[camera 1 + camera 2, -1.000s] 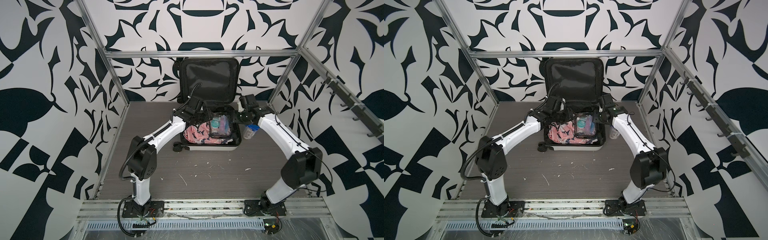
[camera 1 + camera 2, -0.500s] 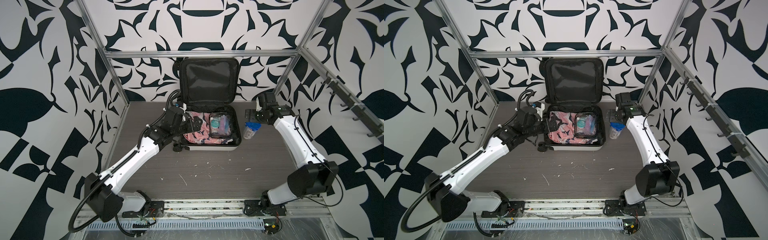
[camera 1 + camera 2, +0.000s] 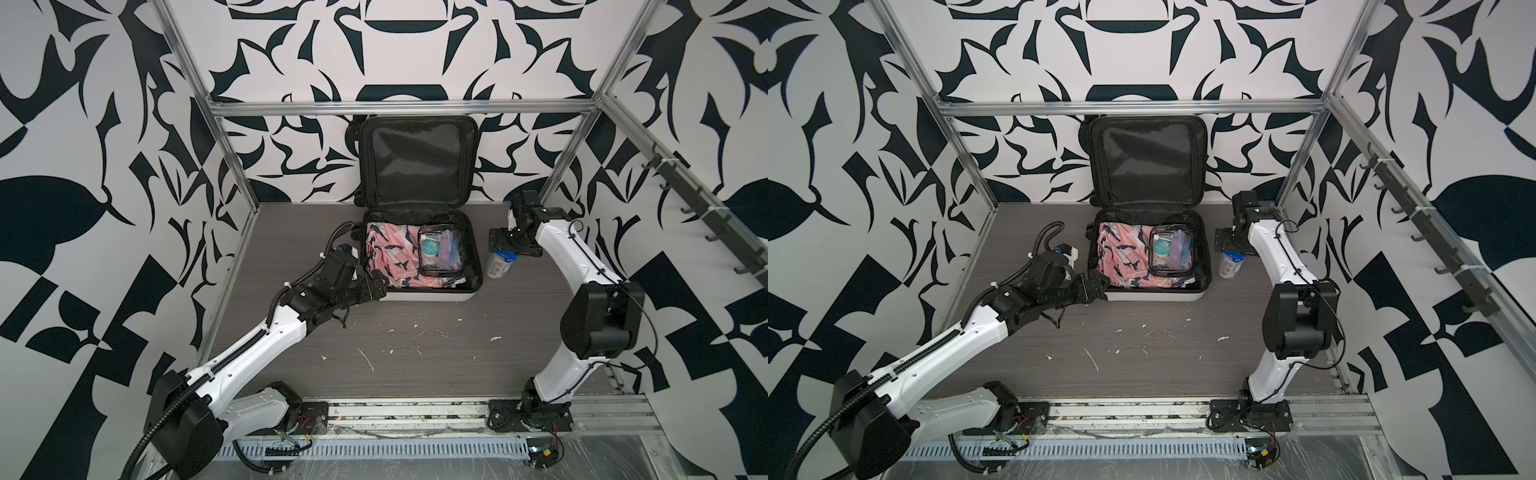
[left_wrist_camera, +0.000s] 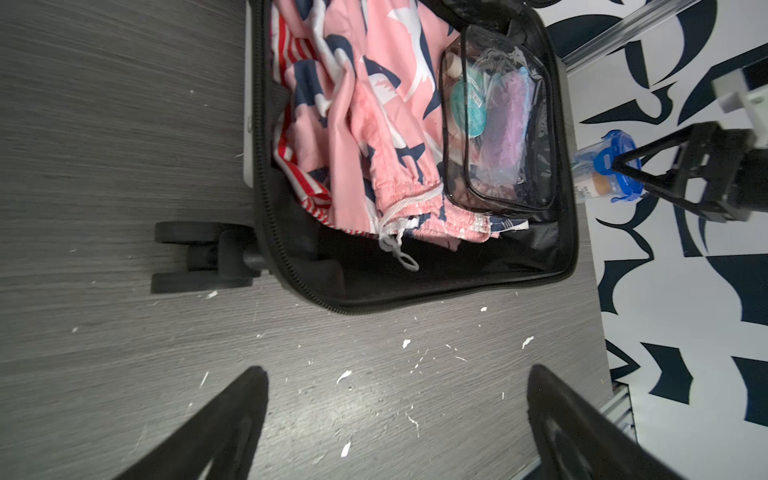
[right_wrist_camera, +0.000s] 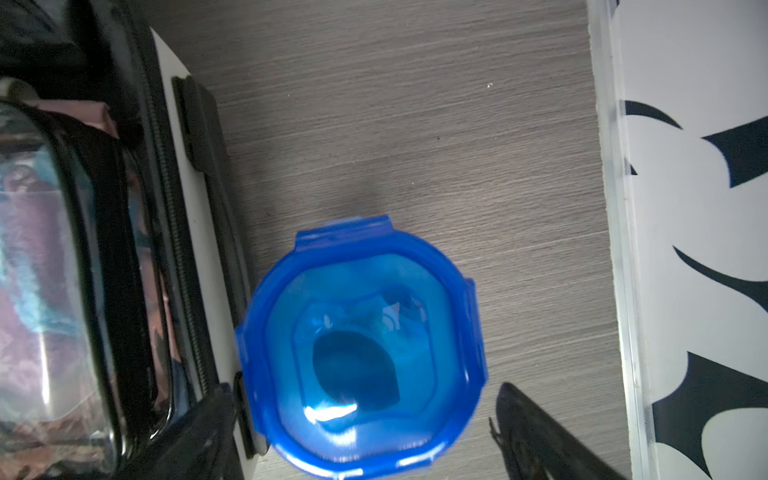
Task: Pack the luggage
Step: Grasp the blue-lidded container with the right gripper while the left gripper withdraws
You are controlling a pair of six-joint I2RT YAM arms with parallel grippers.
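Luggage [image 3: 419, 296] is lying open.
Left tool [image 3: 376, 286] gaping beside it; right tool [image 3: 503, 248] gaping over blue-lidded jar [image 3: 496, 269], apparently not touching.

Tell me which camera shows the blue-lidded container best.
The right wrist view: the blue-lidded container sits close, seen from above. Both top views show it small, standing beside the luggage; the left wrist view shows its side, far off.
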